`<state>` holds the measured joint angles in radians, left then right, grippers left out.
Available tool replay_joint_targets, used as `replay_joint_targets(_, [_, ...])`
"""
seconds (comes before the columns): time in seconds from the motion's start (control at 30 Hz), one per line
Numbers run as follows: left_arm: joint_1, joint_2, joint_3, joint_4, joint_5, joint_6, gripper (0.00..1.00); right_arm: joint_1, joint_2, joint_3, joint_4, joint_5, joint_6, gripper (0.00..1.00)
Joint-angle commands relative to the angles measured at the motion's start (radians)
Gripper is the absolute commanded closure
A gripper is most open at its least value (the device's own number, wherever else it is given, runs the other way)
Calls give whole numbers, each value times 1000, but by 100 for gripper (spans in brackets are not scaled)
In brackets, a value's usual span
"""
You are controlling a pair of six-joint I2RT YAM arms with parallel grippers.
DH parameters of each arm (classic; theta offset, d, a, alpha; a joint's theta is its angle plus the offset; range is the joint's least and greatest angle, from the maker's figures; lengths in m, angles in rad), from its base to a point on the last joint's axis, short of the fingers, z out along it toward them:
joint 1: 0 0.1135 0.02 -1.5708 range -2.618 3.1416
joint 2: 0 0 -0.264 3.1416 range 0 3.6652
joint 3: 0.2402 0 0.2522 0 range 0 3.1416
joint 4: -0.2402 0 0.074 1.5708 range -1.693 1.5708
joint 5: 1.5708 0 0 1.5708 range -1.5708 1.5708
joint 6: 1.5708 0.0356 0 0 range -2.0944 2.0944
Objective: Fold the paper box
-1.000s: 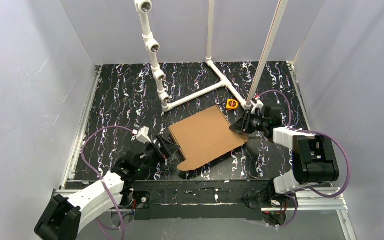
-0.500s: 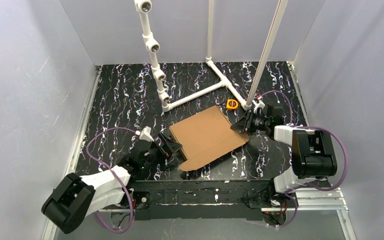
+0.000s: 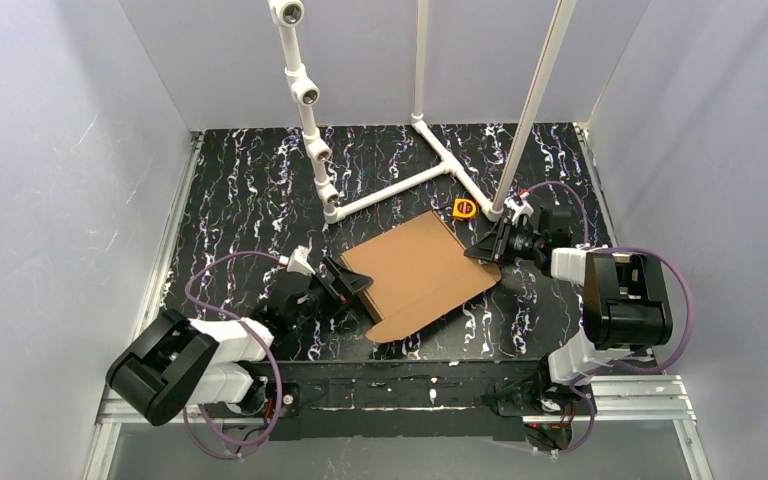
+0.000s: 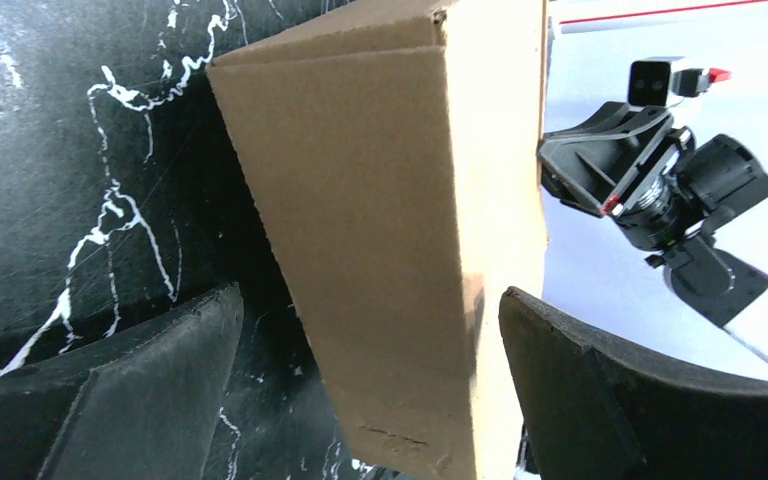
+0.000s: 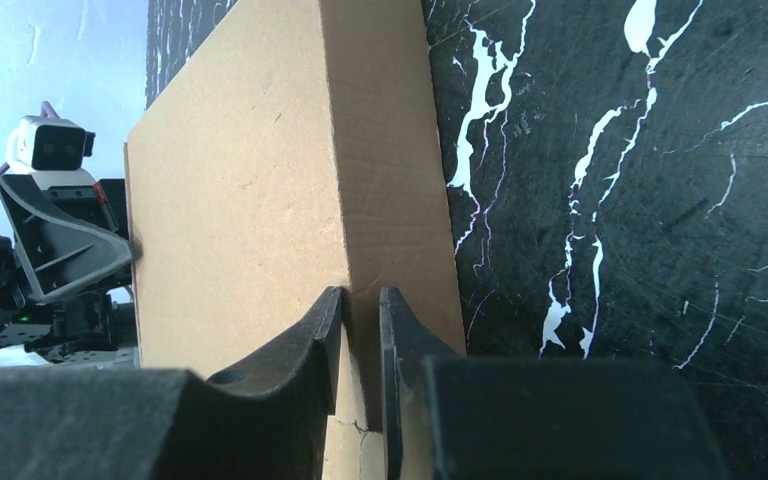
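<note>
Top external view: the paper box point(image 3: 415, 272) lies at the middle of the counter point(image 3: 240, 200), between both arms. The right jaws pinch its right edge narrowly. The left jaws gape wide, straddling its left edge, nearest.

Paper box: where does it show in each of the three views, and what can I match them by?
Top external: the paper box lies mid-table, between the left hand and the right hand.
Left wrist: it fills mid-picture, between that hand's open fingers.
Right wrist: left of centre, its near edge pinched by the right hand's fingers.
Shared landmark: the black marbled table, in all three.
</note>
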<state>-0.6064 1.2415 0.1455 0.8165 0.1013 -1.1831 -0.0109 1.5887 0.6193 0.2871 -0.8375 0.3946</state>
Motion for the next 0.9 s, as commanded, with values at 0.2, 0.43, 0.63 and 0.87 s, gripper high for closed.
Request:
replay_joint_targets(0.2, [-24, 75, 40, 165, -18, -102, 8, -24, 64, -1, -89, 131, -50, 78])
replay_joint_targets(0.43, [-39, 170, 54, 247, -36, -188, 24, -24, 48, 1, -79, 103, -52, 77])
replay_joint_targets(0.63, [-46, 191, 56, 272, -45, -234, 50, -24, 5, 11, -73, 72, -64, 65])
replay_joint_targets(0.87, [-46, 132, 25, 267, -82, -289, 72, -24, -161, 59, -139, 16, -168, 36])
